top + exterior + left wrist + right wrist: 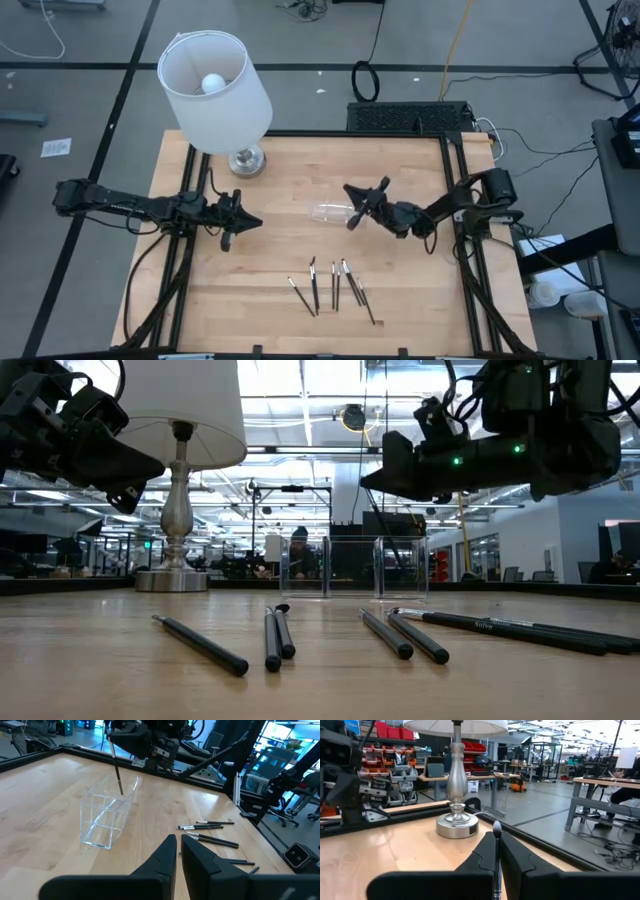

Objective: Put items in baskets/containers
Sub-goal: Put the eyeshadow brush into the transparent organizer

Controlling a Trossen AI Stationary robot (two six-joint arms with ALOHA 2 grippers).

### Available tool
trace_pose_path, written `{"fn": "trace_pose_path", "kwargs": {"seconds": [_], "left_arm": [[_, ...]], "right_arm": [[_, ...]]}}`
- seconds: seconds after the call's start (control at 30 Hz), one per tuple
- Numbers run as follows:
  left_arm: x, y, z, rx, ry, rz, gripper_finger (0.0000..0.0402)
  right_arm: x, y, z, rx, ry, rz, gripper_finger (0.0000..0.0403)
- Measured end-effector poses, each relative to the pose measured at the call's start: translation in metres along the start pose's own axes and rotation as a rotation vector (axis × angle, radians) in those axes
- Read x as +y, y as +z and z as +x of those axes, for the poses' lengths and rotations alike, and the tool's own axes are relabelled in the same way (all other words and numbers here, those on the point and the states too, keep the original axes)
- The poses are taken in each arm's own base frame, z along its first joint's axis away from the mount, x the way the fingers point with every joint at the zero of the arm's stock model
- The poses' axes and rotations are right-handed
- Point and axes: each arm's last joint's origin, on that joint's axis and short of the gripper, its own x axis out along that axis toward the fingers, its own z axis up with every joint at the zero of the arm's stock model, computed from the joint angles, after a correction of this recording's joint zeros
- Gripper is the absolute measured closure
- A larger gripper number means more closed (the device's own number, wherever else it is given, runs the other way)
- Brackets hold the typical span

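Several thin dark brushes (pixel 330 285) (pixel 400 635) (pixel 210 832) lie flat on the wooden table near its front edge. A clear oblong tray (pixel 328 212) (pixel 355 568) (pixel 107 817) stands on its base at mid-table. My right gripper (pixel 352 207) (pixel 496 845) hovers over the tray's right end, shut on one more brush (pixel 116 765). That brush's lower end (pixel 121 793) reaches down to the tray's opening. My left gripper (pixel 250 221) (pixel 178 852) waits left of the tray, above the table, shut with nothing in it. My right gripper pinches the brush's shaft (pixel 496 870) between its two fingers, near its upper end; the light tip (pixel 496 826) stands above the fingers. The fingers come about level from the table's right and lie across the brush. It hangs steeply below them, clear of the table.
A lamp with a white shade (pixel 215 85) stands on a silver base (pixel 246 160) (pixel 457 825) at the table's far left. Black frame rails (pixel 455 200) run along the left and right edges. Bare wood lies between the tray and the loose brushes.
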Motion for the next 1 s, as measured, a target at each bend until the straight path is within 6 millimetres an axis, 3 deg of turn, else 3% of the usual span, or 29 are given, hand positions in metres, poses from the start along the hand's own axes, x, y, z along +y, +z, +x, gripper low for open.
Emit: {"fn": "trace_pose_path", "kwargs": {"seconds": [0.43,0.77,1.0], "left_arm": [[0.0,0.0,0.0,0.001,0.0,0.0,0.0371],[0.0,0.0,0.0,0.001,0.0,-0.016,0.0371],[0.0,0.0,0.0,0.001,0.0,-0.016,0.0371]], "right_arm": [[0.001,-0.01,-0.001,0.061,0.01,-0.022,0.0396],[0.001,-0.016,-0.001,0.104,0.009,0.039,0.0354],[0.003,-0.008,-0.002,0.047,0.018,0.071,0.0321]]}}
